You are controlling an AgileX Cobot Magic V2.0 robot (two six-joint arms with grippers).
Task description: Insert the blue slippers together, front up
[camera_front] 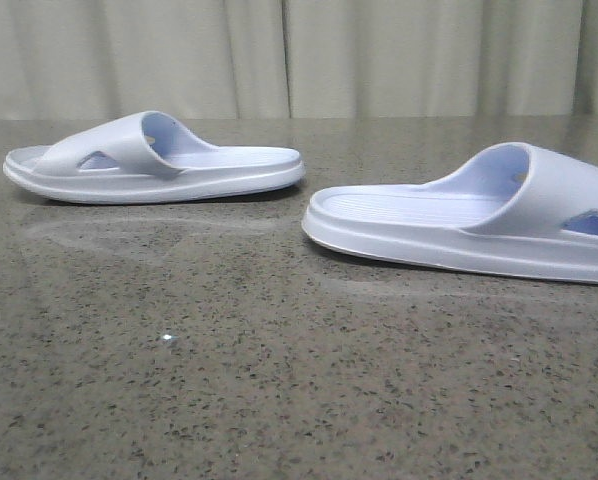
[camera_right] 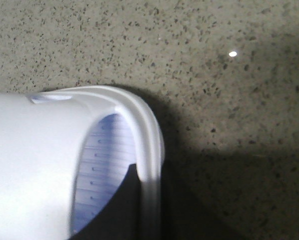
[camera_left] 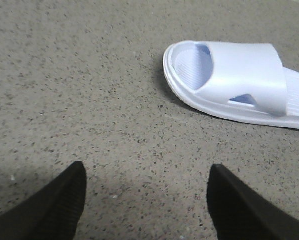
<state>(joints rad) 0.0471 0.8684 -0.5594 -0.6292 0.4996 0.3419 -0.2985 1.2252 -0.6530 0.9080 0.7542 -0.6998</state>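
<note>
While both slippers lie flat on the speckled grey stone table [camera_front: 229, 380], soles down and well apart, neither arm shows in the front view. Nearest in that view, at the right, lies the right-hand blue slipper [camera_front: 469, 225], its ribbed footbed facing up, its heel end pointing toward the middle of the table and its wide strap with a triangular cut-out running off the right edge of the picture. Farther back, at the left, lies the left-hand blue slipper [camera_front: 154, 160], strap toward the left and heel toward the right, so the two heels point roughly at each other across a bare stretch of tabletop. Behind the table hangs a pale pleated curtain [camera_front: 299, 55]. Over the left arm's wrist camera, the left gripper [camera_left: 147, 200] stands wide open above bare stone, its two dark fingertips [camera_left: 59, 205] far apart and holding nothing; the left-hand slipper [camera_left: 239, 82] lies beyond them, apart from both fingers. From the right wrist camera, the right-hand slipper [camera_right: 64, 170] fills the near part of the picture, very close and blurred, strap and rim over deep shadow; I cannot make out the right gripper's fingers there, so whether it is open or closed cannot be told.
</note>
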